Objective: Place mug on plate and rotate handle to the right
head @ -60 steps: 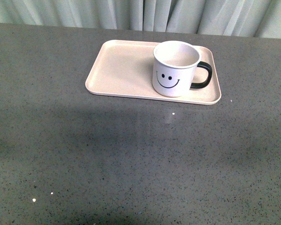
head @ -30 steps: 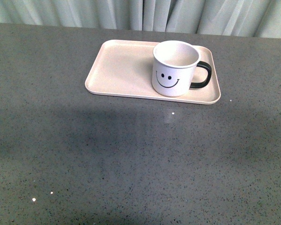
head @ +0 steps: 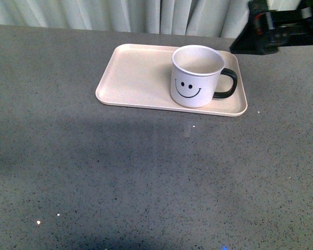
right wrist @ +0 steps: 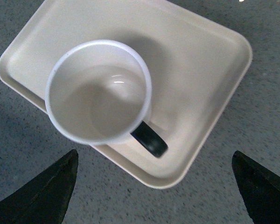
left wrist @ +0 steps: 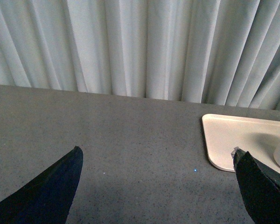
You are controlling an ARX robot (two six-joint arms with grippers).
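Grey table: 1 mug on 1 plate, handle right; left hand & right hand wide, empty.

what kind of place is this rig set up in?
Probably a staged lab or test bench rather than a real kitchen: a grey speckled countertop, a pale pleated curtain as backdrop, and a single smiley mug standing on a pink-beige plate.

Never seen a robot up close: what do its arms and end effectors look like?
The left end effector and right end effector each show two dark, pointed, wedge-shaped fingers. The right arm is black and blocky with a reddish detail.
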